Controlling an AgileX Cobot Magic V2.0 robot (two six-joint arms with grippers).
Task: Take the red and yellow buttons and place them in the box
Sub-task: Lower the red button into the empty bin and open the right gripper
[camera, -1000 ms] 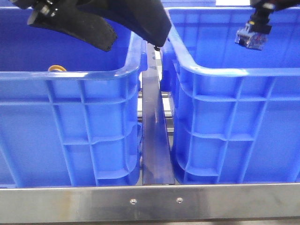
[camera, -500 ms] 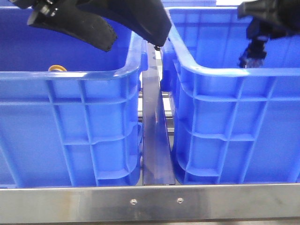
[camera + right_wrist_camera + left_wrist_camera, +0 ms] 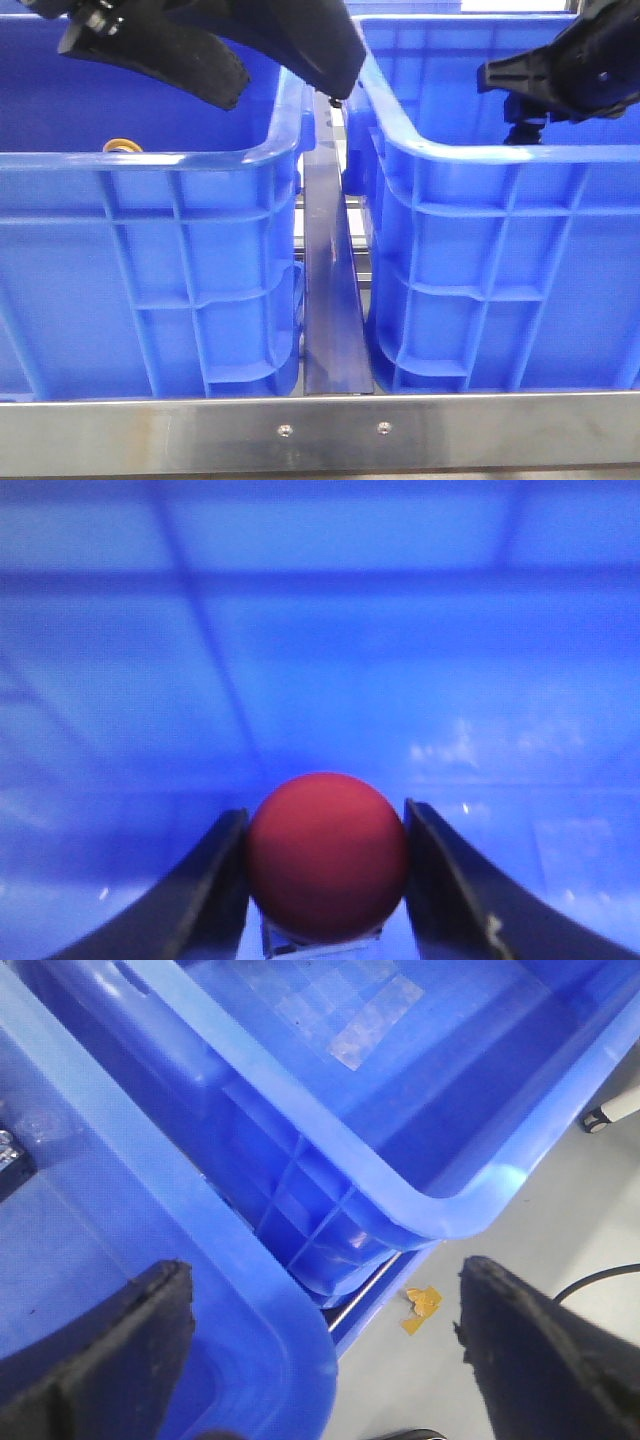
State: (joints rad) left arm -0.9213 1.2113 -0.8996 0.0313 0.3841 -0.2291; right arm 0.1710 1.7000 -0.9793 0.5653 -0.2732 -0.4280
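In the right wrist view my right gripper (image 3: 325, 815) is shut on the red button (image 3: 327, 855), one finger pressing each side of its dark red dome. Blue inner wall of the box (image 3: 400, 660) fills the background. From the front, the right arm (image 3: 575, 75) reaches down into the right-hand box (image 3: 500, 152), and its fingertips are hidden behind the rim. My left gripper (image 3: 285, 85) hangs open over the inner corner of the left crate (image 3: 150, 160), nothing between its fingers (image 3: 100, 1340). A small yellow-orange thing (image 3: 120, 146), perhaps the yellow button, peeks over that crate's front rim.
A narrow metal rail (image 3: 330, 290) runs between the two crates. A steel table edge (image 3: 320, 430) crosses the front. In the left wrist view there is grey floor with a yellow scrap (image 3: 422, 1305) and a dark cable (image 3: 600, 1280) beyond the crates.
My right arm has dropped into the right crate. Its fingertips and the button's clear body, earlier above the rim, are now behind the wall. The left arm has not moved.
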